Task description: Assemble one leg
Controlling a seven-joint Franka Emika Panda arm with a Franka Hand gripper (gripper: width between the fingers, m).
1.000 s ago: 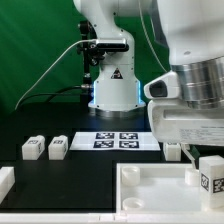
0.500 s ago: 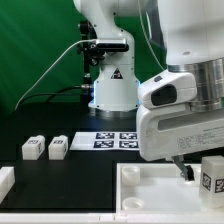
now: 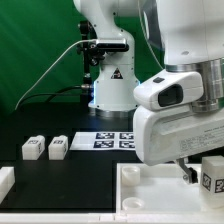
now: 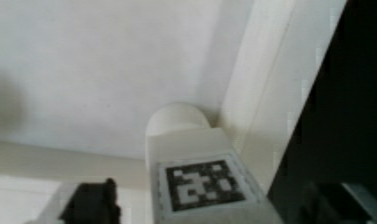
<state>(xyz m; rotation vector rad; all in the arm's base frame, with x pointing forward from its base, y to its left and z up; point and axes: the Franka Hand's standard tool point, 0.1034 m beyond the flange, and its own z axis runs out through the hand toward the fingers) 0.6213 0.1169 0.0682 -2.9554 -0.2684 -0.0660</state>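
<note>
A white leg with a black-and-white tag stands upright at the corner of the large white tabletop, at the exterior view's right. My gripper has come down around it. In the wrist view the leg lies between my two dark fingers. A narrow gap shows on each side, so the jaws stand open and do not touch it. The leg's lower end sits against the tabletop's raised wall; the joint itself is hidden.
Two more legs lie on the black table at the exterior view's left. The marker board lies in front of the robot base. Another white part shows at the left edge.
One second ago my gripper body was further right over the leg. It has since moved left around the leg. The leg has stayed in place.
</note>
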